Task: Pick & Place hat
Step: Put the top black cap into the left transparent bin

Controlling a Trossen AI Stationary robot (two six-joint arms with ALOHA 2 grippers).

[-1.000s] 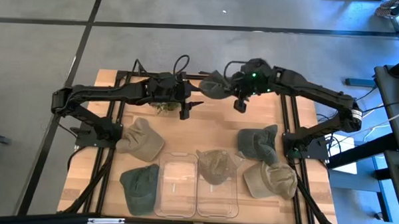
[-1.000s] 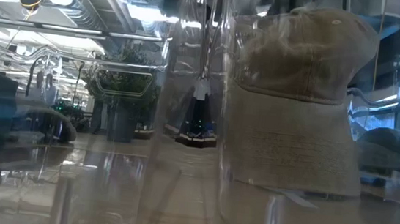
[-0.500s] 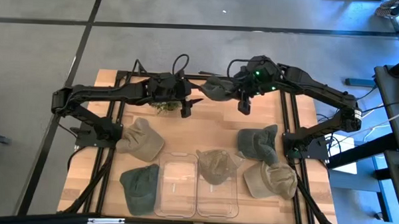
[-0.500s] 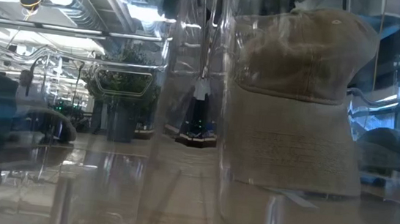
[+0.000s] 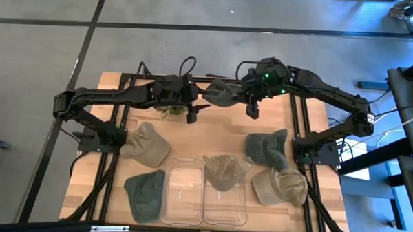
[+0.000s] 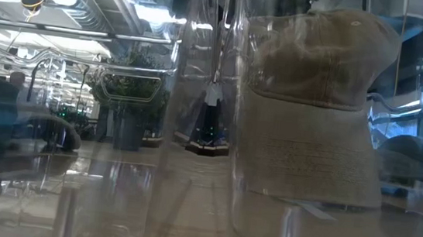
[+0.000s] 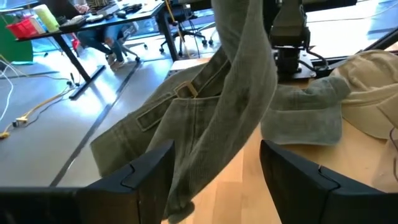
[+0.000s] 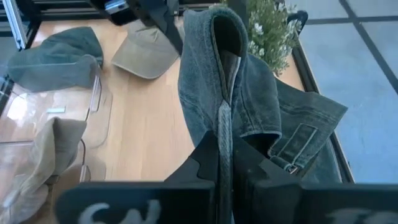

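My right gripper (image 5: 251,102) (image 8: 231,169) is shut on a grey-green denim hat (image 5: 221,93) (image 8: 214,74) above the table's far middle. The hat also hangs in the left wrist view (image 7: 239,99), its buckled back strap (image 7: 186,91) facing that camera. My left gripper (image 5: 201,106) (image 7: 214,169) is open and reaches in from the left. Its two fingers stand on either side of the hat's lower part; whether they touch it, I cannot tell. My right gripper pinches a thin folded edge of the hat (image 8: 222,127) between its two fingers, coming from the table's right side. Several layers of cloth bunch around that edge. The hat hangs slack from the hold, off the table, its strap end (image 8: 289,163) drooping to one side.
Two clear bins (image 5: 183,192) (image 5: 225,203) stand at the near middle, with a tan hat (image 5: 224,170) (image 6: 314,105) in the right one. Other hats lie around: tan (image 5: 145,143), green (image 5: 145,191), green (image 5: 267,147), tan (image 5: 280,186). A small plant (image 5: 169,109) sits under the left arm.
My right gripper has shifted a little toward the table's right, and the hat it holds has sagged and spread toward the left gripper. My left gripper has not moved and stays open.
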